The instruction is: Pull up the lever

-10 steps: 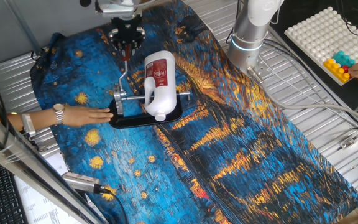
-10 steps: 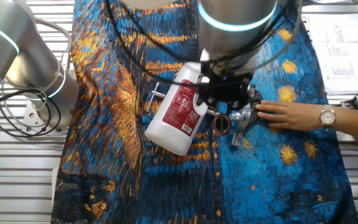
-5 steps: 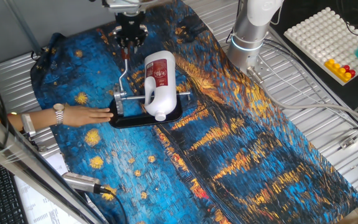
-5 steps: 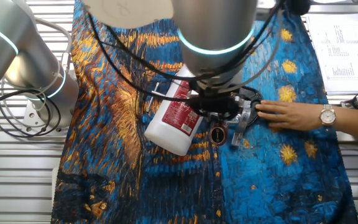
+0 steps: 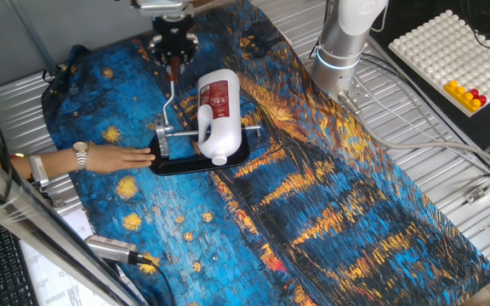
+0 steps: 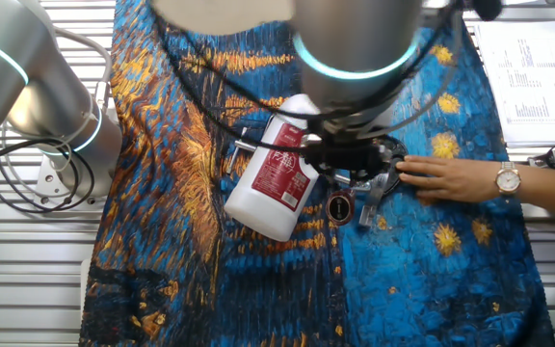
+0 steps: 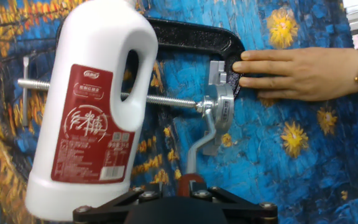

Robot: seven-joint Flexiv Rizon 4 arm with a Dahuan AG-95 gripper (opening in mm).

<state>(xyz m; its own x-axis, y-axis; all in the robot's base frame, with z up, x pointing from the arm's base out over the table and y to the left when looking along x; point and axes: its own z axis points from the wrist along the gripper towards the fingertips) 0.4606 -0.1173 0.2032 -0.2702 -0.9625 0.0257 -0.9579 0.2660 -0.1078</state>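
- Standing raised off the black fixture (image 7: 185, 34), the lever (image 5: 169, 104) has its reddish knob (image 7: 190, 182) right at the gripper (image 5: 173, 61); you can't tell whether the fingers are clamped on it.
- Watch for slipping off that small knob.
- Mind the white jug (image 5: 217, 114) just right: sideways pull could tip it.
- A person's hand (image 7: 294, 73) steadies the fixture, so jerking risks pinching.

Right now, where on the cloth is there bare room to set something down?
Free: the cloth right of the black fixture, toward the arm base. Crowded: around the white jug, lever, end effector and the person's hand.
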